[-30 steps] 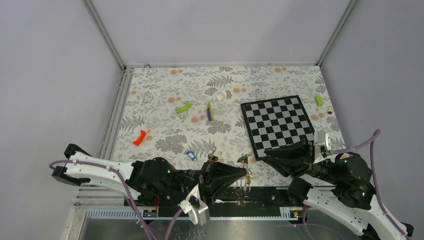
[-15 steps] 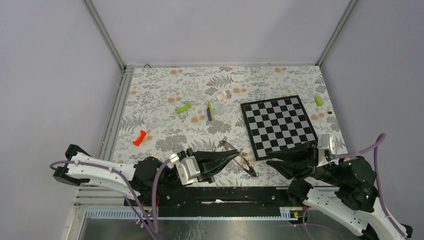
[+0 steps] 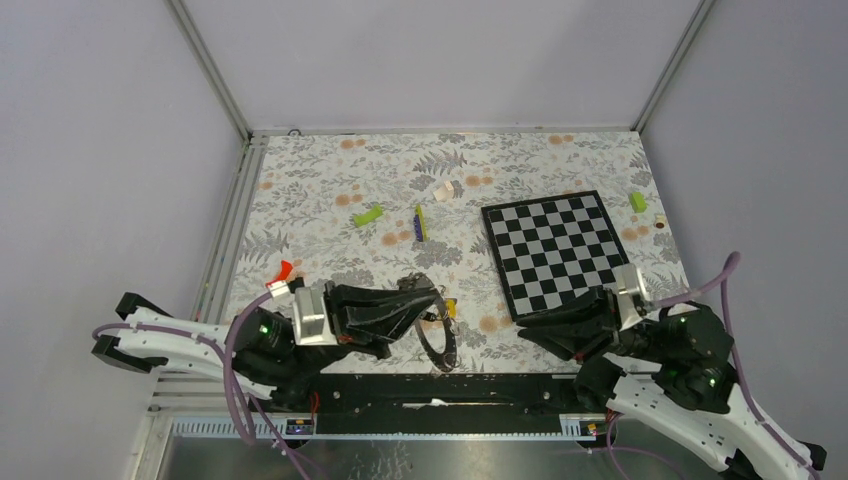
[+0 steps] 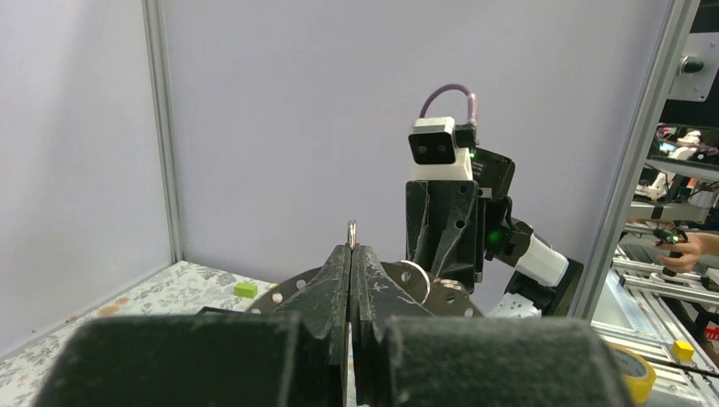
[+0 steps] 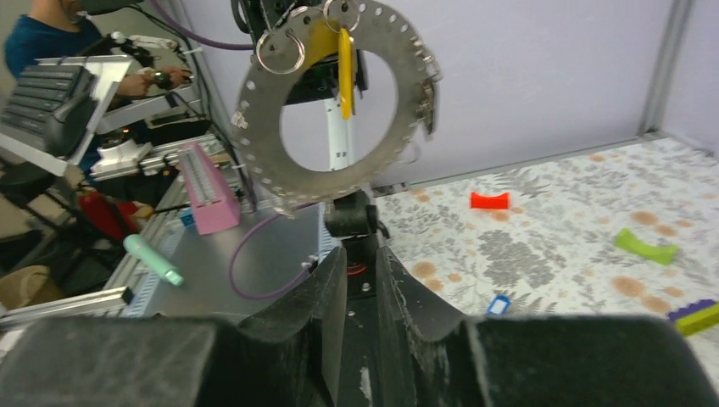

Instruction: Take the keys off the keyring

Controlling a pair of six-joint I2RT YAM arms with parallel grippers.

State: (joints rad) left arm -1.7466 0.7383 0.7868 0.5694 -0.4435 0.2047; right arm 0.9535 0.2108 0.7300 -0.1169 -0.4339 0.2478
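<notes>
My left gripper (image 3: pixel 440 294) is shut on a small split ring (image 4: pixel 351 231) that sticks out edge-on between its tips. The keyring (image 5: pixel 254 136), a large silvery perforated hoop, hangs from it above the table's front. It looks dark from above (image 3: pixel 447 352). A yellow-tagged key (image 5: pixel 344 72) dangles on the hoop, and its tag shows from above (image 3: pixel 450 308). A blue-tagged key (image 5: pixel 498 303) lies loose on the cloth. My right gripper (image 5: pixel 358 254) points left at the hoop from a short way off (image 3: pixel 522 335). Its jaws stand narrowly apart with nothing between them.
A checkered board (image 3: pixel 555 250) lies at the right. Lime-green blocks (image 3: pixel 367 215) (image 3: pixel 637 201), a yellow-green and purple stick (image 3: pixel 421 222) and a red piece (image 3: pixel 280 271) are scattered further back. Cage posts and walls ring the table.
The left arm has swung left and back from the front edge, carrying the hoop with it. The right gripper has narrowed its jaws and shifted slightly left.
</notes>
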